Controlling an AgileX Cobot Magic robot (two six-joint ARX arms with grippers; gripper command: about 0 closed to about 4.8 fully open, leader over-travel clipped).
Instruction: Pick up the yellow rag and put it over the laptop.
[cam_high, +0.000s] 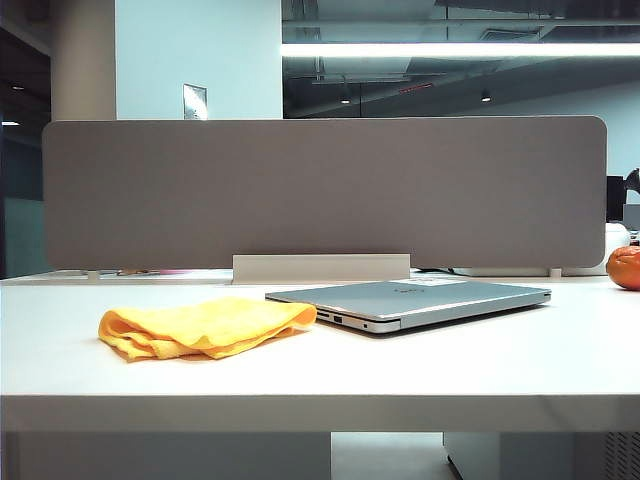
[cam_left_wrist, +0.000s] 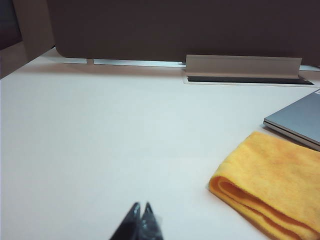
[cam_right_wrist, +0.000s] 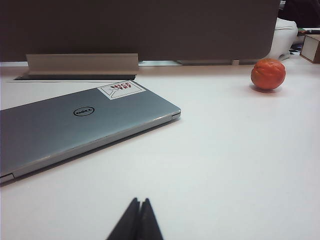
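So the yellow rag is lying on the white table, folded loosely over itself into a flattish bundle; the colour is a warm yellow leaning orange, the fabric looks soft and a bit fuzzy, and in the left wrist view you can see the rolled fold along its near edge with a couple of layers stacked under it; it's wrinkly on top and noticeably smaller than the laptop. The laptop sits just beside it, lid shut, thin silver-grey metal with small ports showing along the side edge facing the exterior camera; the rag's end reaches right up to the laptop's corner, though I can't tell if they actually touch; in the right wrist view the lid has a small round logo and a white sticker with red lettering near its far corner. An orange fruit sits well apart from the laptop, out toward the far right of the table, and a grey divider panel runs along the back. Left gripper is held up pointing forward, well back from the rag, fingertips pressed together, holding nothing; right gripper is the same deal, tips closed on nothing, held up well back from the laptop.
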